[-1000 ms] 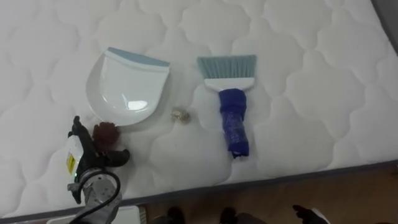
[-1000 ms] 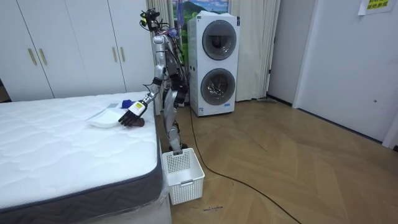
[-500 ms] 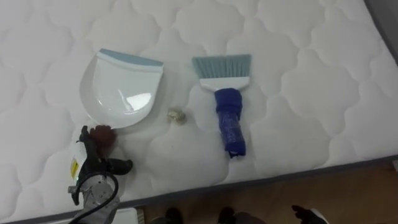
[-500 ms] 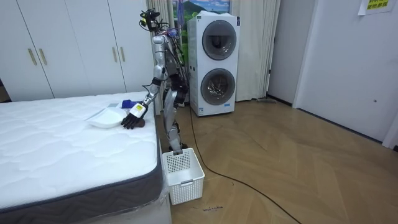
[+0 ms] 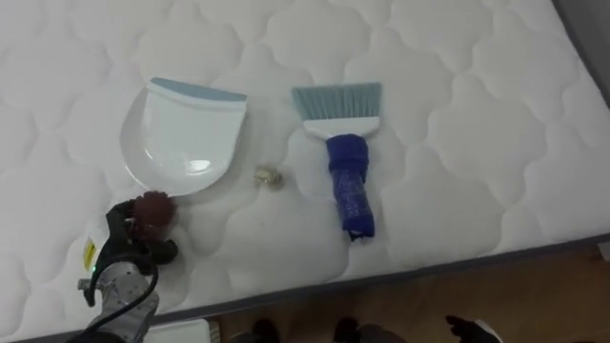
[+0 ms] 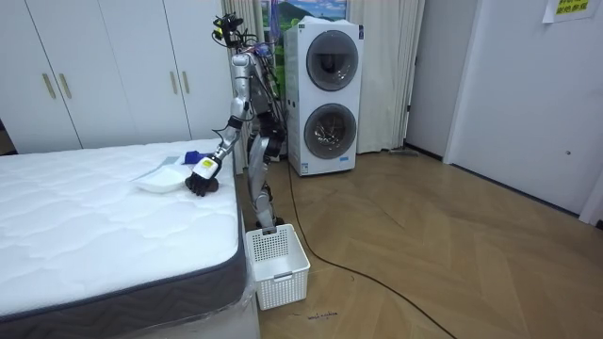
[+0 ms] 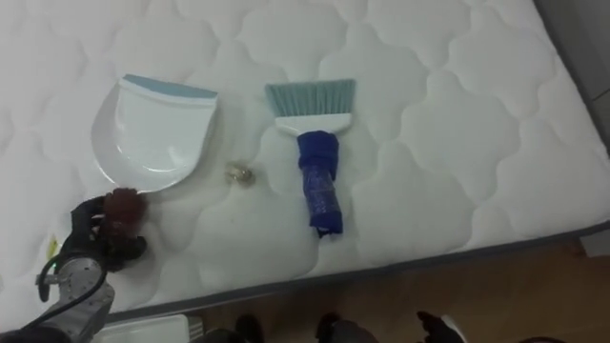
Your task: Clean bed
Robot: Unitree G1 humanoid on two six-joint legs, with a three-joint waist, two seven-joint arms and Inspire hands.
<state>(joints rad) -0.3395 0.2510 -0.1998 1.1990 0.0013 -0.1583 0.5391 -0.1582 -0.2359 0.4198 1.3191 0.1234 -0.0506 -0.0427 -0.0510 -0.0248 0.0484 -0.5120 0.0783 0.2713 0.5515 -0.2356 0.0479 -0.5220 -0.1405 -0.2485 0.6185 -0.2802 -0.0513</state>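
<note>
White quilted bed (image 5: pixel 457 143): white dustpan (image 5: pixel 186 133) with grey-blue lip at upper left of frame, small pale crumpled scrap (image 5: pixel 268 176) just right of it, teal-bristled brush (image 5: pixel 345 143) with blue-wrapped grip at centre, bristles toward the top. Left hand (image 5: pixel 129 250) at lower left near the mattress edge, fingers curled round the dark red handle (image 5: pixel 151 208) at the dustpan's near end

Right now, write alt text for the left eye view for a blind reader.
The robot's left hand curls its fingers round the dark red handle of a white dustpan at the near edge of a white mattress. A small scrap lies between the dustpan and a blue brush.
</note>
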